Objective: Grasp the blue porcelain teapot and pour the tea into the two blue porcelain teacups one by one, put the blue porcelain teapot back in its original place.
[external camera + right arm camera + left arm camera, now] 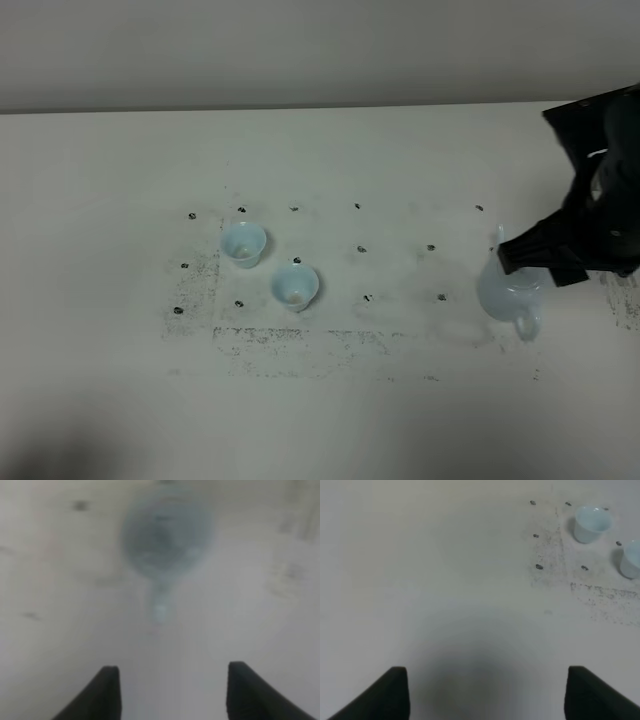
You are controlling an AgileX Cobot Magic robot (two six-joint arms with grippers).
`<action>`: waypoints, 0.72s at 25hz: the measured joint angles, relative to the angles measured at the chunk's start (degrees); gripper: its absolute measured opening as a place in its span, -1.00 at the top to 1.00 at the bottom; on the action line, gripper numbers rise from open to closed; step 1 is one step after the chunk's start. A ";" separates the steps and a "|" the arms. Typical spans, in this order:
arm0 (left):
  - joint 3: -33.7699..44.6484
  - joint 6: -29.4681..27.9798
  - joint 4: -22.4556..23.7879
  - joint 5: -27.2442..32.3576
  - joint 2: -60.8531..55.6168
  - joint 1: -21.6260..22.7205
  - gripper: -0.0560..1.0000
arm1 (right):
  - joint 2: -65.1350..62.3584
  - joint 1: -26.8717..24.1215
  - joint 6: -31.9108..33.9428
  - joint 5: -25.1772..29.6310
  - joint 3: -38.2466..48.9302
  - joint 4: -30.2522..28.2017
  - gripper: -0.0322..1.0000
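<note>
**Right Fingers Spread Above Teapot, Nothing Held**

The blue porcelain teapot [508, 292] stands upright on the white tabletop [400, 430], far right in the high view, loop handle toward the near edge. The right arm [600, 200] hangs over it and covers its top. In the blurred right wrist view the right fingers [102, 695] are spread apart and empty, with the teapot ahead of them, not between them.

The two blue porcelain teacups [243, 243] [295, 286] sit upright, close together, well apart from the teapot, among dark marks [362, 249].

The left fingers [390, 695] are spread wide over bare tabletop, empty.
</note>
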 joint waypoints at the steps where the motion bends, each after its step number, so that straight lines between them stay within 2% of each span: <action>1: 0.00 0.00 0.00 0.00 0.00 0.00 -0.27 | -0.18 -1.75 -1.37 -0.24 0.69 0.36 0.06; 8: 0.00 0.00 0.00 0.00 0.00 0.00 -0.27 | 1.44 -10.61 -15.53 -4.66 1.81 13.24 0.06; 13: 0.00 0.00 0.00 0.00 0.00 0.00 -0.27 | 5.73 -10.86 -18.66 -5.56 1.81 18.35 0.06; 18: 0.00 0.00 0.00 0.00 0.00 0.00 -0.27 | 8.98 -10.70 -19.04 -7.09 1.81 19.43 0.06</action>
